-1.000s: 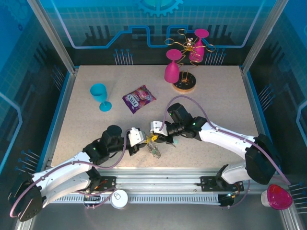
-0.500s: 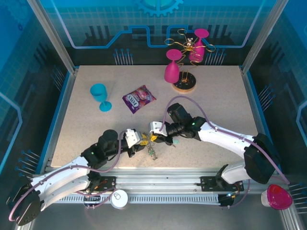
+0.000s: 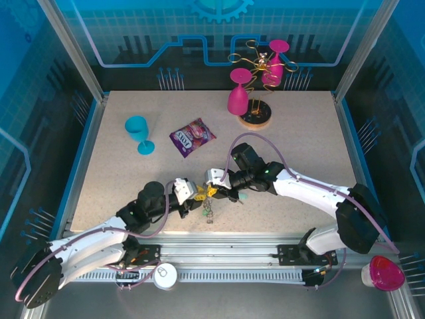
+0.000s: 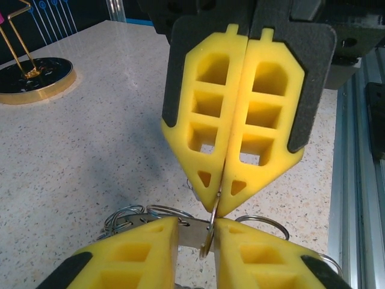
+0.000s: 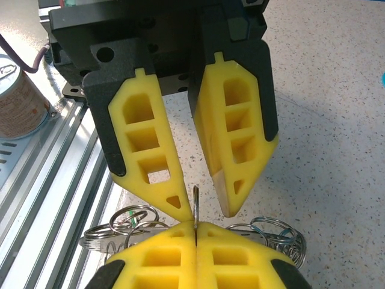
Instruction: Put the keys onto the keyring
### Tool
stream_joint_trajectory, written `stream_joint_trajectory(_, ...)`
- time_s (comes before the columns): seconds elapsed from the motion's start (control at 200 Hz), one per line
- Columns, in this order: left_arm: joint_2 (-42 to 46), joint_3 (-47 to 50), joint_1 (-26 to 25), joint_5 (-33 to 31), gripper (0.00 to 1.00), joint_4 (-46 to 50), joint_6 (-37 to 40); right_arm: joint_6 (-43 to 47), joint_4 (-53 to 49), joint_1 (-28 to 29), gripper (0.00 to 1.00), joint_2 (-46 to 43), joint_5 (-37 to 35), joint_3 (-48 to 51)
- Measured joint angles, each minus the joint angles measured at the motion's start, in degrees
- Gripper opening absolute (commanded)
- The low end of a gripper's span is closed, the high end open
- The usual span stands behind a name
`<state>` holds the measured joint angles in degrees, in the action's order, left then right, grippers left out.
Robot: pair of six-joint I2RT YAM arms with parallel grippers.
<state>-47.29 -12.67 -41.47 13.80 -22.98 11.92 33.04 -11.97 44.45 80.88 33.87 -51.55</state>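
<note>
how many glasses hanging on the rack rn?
2. One pink glass hangs upside down at the front left of the rack; the second pink glass hangs at its back right. The other arms look bare, nothing seems hidden.

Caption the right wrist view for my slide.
Right claw pinches the keyring edge-on; left claw, jaws apart, straddles it.

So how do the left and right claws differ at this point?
The right claw is shut, pinching the keyring; the left claw has its jaws apart around the ring's rim. The right claw reaches in from the right, the left claw from the left. Both are yellow-tipped and meet there.
</note>
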Motion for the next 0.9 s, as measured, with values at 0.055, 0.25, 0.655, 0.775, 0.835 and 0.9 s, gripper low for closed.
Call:
stream_joint_trajectory(0.055,-0.48,0.00,0.00,0.02,0.17,-0.46,0.02,0.00,0.02,-0.15,0.00,0.07,0.00,0.00)
stream_joint_trajectory(0.25,-1.20,0.00,0.00,0.83,0.05,-1.36,0.26,0.00,0.46,-0.37,0.00,0.13,-0.13,0.00)
stream_joint_trajectory(0.655,0.92,0.09,0.04,-1.16,0.00,-0.98,1.88,-11.39,4.02,-4.57,0.33,-4.81,-5.55,3.06)
stream_joint_trajectory(0.775,1.29,0.09,0.04,-1.84,0.00,0.00,2.14,-20.22,3.63,-5.92,0.30,-7.67,-12.90,3.52)
stream_joint_trajectory(0.835,1.29,0.07,0.04,-2.16,0.00,0.66,2.16,-25.11,2.69,-5.90,0.29,-8.28,-16.41,3.52)
stream_joint_trajectory(0.9,1.29,-0.13,0.04,-2.54,0.00,1.79,2.14,-31.19,0.90,-5.90,0.31,-8.35,-19.91,3.52)
